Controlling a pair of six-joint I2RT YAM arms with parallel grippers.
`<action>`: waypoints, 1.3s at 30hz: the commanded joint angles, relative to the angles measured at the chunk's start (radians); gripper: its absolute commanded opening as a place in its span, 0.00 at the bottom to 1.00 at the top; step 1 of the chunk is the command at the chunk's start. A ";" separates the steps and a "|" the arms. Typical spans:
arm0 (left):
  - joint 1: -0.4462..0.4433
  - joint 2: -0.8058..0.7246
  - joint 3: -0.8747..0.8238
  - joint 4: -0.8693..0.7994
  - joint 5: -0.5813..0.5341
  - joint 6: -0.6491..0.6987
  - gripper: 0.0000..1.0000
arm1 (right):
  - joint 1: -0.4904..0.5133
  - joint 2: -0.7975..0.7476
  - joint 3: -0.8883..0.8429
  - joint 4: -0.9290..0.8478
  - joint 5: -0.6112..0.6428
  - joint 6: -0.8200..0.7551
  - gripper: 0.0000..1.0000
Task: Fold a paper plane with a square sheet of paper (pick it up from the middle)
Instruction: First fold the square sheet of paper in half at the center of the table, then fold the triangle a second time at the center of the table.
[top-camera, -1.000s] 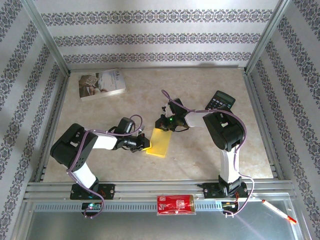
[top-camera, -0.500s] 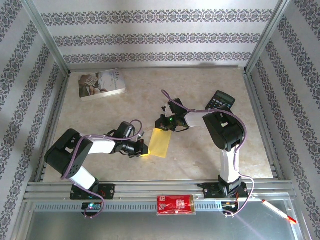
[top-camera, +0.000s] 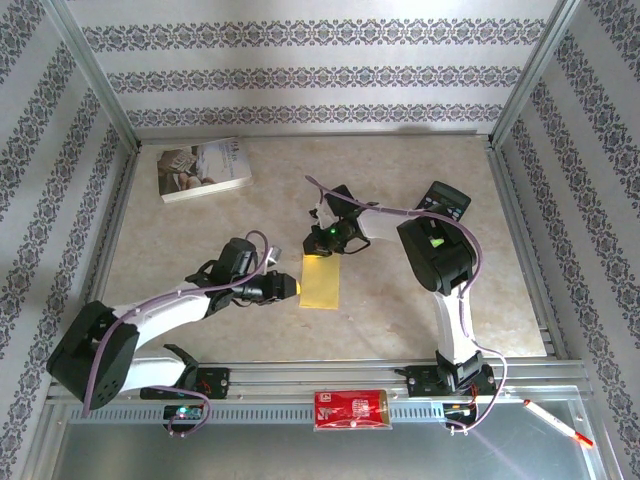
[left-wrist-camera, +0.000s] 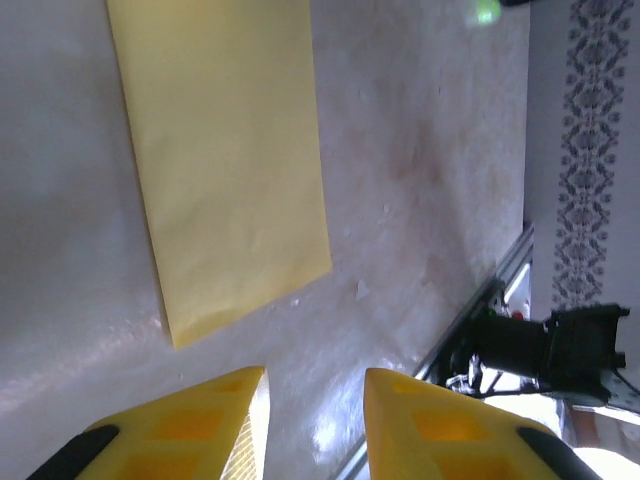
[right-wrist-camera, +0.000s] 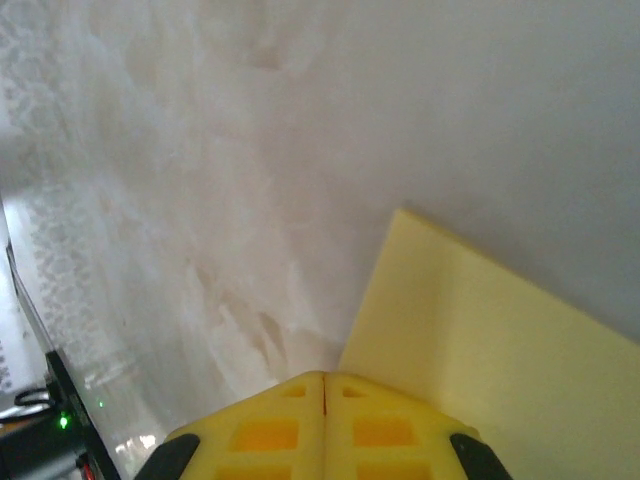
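The square sheet of paper (top-camera: 321, 282) is yellow and lies flat mid-table as a narrow folded rectangle; the paper plane is out of view. My left gripper (top-camera: 291, 287) sits raised just left of the sheet, open, with nothing between its yellow fingers. In the left wrist view the sheet (left-wrist-camera: 220, 160) lies ahead of the left gripper (left-wrist-camera: 315, 385), with bare table between them. My right gripper (top-camera: 318, 245) is shut at the sheet's far edge. The right wrist view shows the shut right gripper (right-wrist-camera: 323, 378) by the corner of the sheet (right-wrist-camera: 490, 340).
A white printed book (top-camera: 203, 167) lies at the back left and a black calculator (top-camera: 445, 198) at the back right. A red packet (top-camera: 349, 409) and a pen (top-camera: 558, 422) rest on the metal front rail. Patterned walls close in three sides.
My left gripper has let go of the sheet's left edge and opened, and has risen. The sheet now lies flat. My right gripper shifted slightly left.
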 joint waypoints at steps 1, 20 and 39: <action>0.008 -0.018 0.037 -0.037 -0.127 -0.025 0.30 | 0.010 -0.042 0.056 -0.103 -0.071 -0.090 0.03; -0.023 0.413 0.391 -0.197 -0.174 0.176 0.04 | -0.078 -0.570 -0.436 -0.049 0.438 0.060 0.33; -0.048 0.462 0.364 -0.204 -0.049 0.182 0.00 | 0.159 -0.703 -0.753 0.190 0.350 0.356 0.36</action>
